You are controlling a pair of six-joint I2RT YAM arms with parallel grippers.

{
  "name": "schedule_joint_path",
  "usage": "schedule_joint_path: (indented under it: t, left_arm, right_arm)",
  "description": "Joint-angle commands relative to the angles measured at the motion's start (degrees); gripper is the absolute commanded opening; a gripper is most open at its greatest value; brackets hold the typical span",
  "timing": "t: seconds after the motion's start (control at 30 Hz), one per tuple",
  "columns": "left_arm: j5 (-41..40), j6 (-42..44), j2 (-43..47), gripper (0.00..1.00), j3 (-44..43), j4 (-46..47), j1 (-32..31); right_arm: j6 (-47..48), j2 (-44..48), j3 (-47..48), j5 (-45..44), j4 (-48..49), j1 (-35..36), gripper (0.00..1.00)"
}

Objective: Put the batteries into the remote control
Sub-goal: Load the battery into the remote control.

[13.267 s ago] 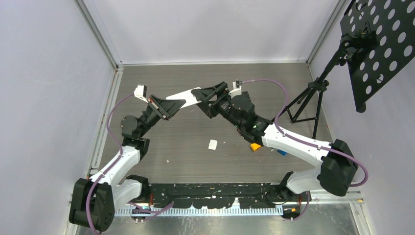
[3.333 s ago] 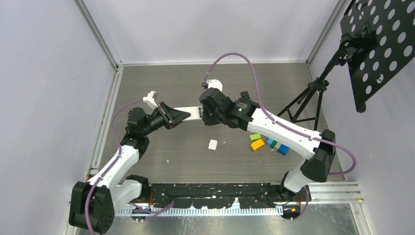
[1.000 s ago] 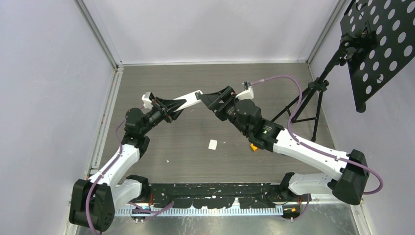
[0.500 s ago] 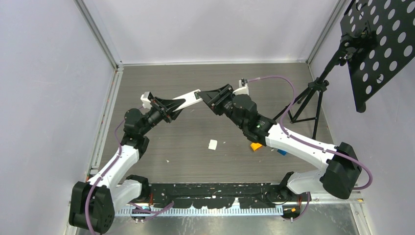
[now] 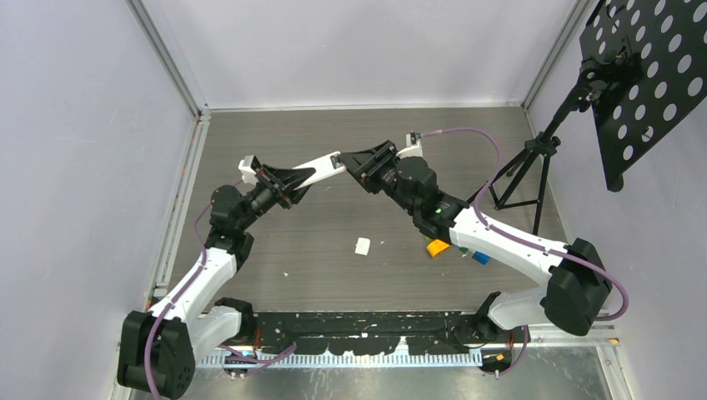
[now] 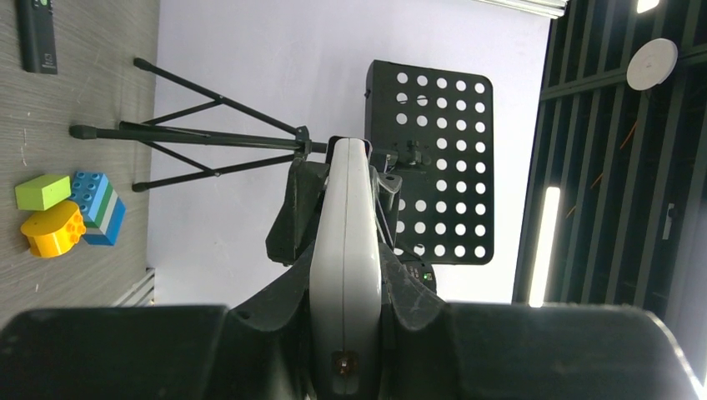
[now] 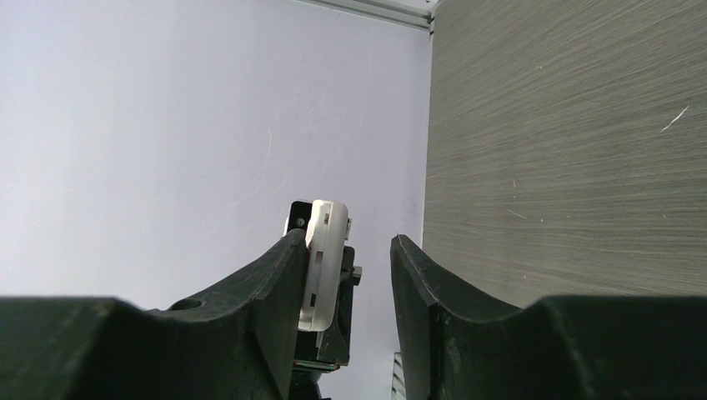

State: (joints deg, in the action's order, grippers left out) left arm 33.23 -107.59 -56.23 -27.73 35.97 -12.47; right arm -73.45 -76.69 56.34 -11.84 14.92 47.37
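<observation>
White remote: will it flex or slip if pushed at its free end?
Probably no flex: the white remote looks like rigid plastic. Slip likelier: the left fingers clamp only its near end, and the smooth shell could pivot under a tip push.

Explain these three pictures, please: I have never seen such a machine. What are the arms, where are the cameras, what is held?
These are two robot arms on a table. The wide picture comes from a camera overhead; the other two come from cameras on the wrists, each seeing its own claw. The left claw is shut on a white remote control. The right claw is open, close to the remote's far end. On the table lie a small white piece and coloured toy blocks; a music stand stands at the right. I see no batteries.
</observation>
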Motion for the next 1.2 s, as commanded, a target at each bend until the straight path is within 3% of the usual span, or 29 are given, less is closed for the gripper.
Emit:
schedule_joint_path:
  t: [0.0, 0.3, 0.5, 0.7, 0.9, 1.17]
  left_arm:
    - [1.1, 0.2, 1.0, 0.0, -1.7, 4.7, -0.1]
    - [-0.3, 3.2, 3.2, 0.0, -1.0, 0.0, -0.1]
    - [-0.6, 4.5, 3.7, 0.0, -0.9, -1.4, -0.1]
    - [-0.6, 4.3, 3.5, 0.0, -1.1, -1.4, -0.1]
    - [-0.7, 4.1, 3.3, 0.0, -1.3, -1.3, -0.1]
    - [-0.5, 3.8, 3.5, 0.0, -1.4, -1.2, -0.1]
  right_arm:
    - [0.6, -0.8, 1.4, 1.3, 1.0, 0.0, 0.48]
    - [1.6, 4.0, 0.2, -2.2, -0.5, -0.4, 0.69]
    - [6.8, 3.5, 3.3, 4.7, -0.1, -0.7, 0.77]
    - [10.0, 0.7, 6.6, 12.7, -2.7, -0.7, 0.79]
    - [10.9, 0.2, 5.6, 15.3, -2.5, -0.7, 0.78]
    - [10.5, -0.4, 5.0, 14.3, -2.4, -0.7, 0.64]
